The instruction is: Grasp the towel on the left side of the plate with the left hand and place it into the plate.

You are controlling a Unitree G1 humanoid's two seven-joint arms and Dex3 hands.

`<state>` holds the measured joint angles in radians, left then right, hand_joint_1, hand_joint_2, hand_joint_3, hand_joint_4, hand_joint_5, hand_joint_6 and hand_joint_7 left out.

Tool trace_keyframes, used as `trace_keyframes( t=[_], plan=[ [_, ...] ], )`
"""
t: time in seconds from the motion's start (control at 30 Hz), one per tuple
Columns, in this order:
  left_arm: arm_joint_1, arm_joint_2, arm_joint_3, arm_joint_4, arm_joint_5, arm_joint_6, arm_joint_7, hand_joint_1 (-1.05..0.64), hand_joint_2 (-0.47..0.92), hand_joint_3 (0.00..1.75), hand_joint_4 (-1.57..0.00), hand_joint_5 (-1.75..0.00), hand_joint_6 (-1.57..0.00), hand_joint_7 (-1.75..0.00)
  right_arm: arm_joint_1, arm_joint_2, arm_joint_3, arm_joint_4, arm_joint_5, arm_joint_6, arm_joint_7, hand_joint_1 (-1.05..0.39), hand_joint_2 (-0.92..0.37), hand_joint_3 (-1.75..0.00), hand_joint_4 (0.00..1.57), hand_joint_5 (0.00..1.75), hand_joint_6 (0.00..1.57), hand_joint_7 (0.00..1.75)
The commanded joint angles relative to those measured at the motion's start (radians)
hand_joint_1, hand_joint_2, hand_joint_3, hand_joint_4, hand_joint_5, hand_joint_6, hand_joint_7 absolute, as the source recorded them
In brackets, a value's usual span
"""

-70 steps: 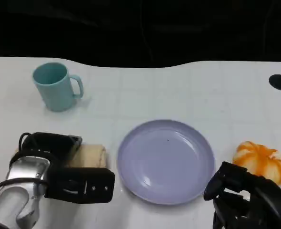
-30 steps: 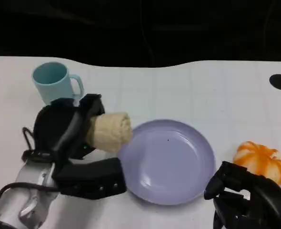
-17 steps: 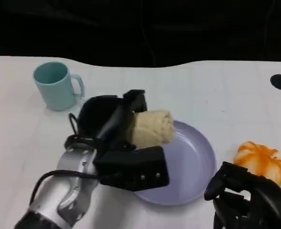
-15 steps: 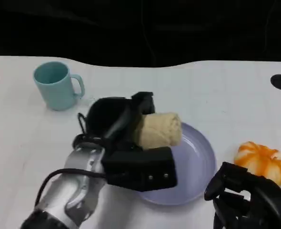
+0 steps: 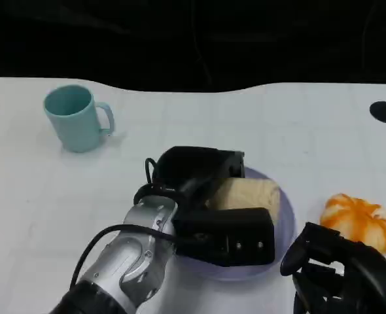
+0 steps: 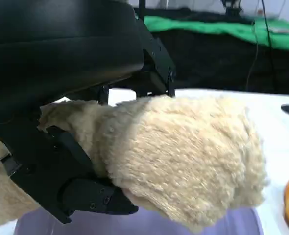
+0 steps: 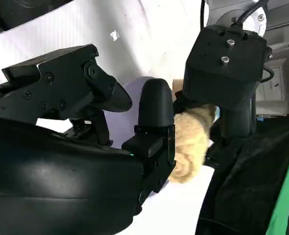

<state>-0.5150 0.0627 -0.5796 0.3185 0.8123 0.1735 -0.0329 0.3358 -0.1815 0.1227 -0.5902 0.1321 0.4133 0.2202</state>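
Observation:
A rolled beige towel (image 5: pixel 248 195) is held by my left hand (image 5: pixel 206 196) low over the lilac plate (image 5: pixel 283 219), right of the plate's middle. The left wrist view shows the fluffy towel (image 6: pixel 183 161) gripped between my black fingers (image 6: pixel 85 193), just above the plate's surface (image 6: pixel 149 225); whether it touches the plate I cannot tell. From the right wrist view the towel (image 7: pixel 191 142) and my left hand (image 7: pixel 228 58) sit over the plate (image 7: pixel 134 88). My right hand (image 5: pixel 340 275) rests at the table's near right with fingers curled in, holding nothing.
A teal mug (image 5: pixel 75 118) stands at the back left. An orange-and-white pumpkin (image 5: pixel 362 221) lies right of the plate, close to my right hand. A black round mark (image 5: pixel 385 112) sits at the far right of the white table (image 5: pixel 298 124).
My left hand lifted the towel from the table left of the plate, carried it rightward and lowered it over the plate. The right hand stayed still.

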Motion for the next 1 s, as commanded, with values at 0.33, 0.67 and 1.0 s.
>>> trace_keyframes(
  t=[0.33, 0.67, 1.0],
  plan=[
    [0.007, 0.082, -0.027, -0.114, 0.016, 0.020, -0.179, -0.80, 0.92, 0.21, -0.21, -0.22, -0.12, 0.00, -0.001, -0.005, -0.005, -0.012, 0.007, 0.001, 0.007, -0.10, -0.70, -1.00, 0.68, 1.75, 0.54, 1.58],
    [0.060, 0.130, 0.016, -0.233, -0.007, -0.006, -0.174, -0.94, 0.92, 0.25, -0.12, -0.20, -0.08, -0.01, -0.004, 0.000, 0.000, -0.010, 0.004, 0.006, 0.001, -0.08, -0.70, -1.01, 0.69, 1.75, 0.54, 1.58],
    [0.209, 0.202, 0.158, -0.463, -0.144, -0.020, -0.239, -0.68, 0.92, 0.32, -0.35, -0.39, -0.32, -0.11, -0.006, 0.000, 0.000, -0.022, -0.001, 0.026, -0.008, -0.08, -0.70, -1.01, 0.68, 1.75, 0.53, 1.59]
  ],
)
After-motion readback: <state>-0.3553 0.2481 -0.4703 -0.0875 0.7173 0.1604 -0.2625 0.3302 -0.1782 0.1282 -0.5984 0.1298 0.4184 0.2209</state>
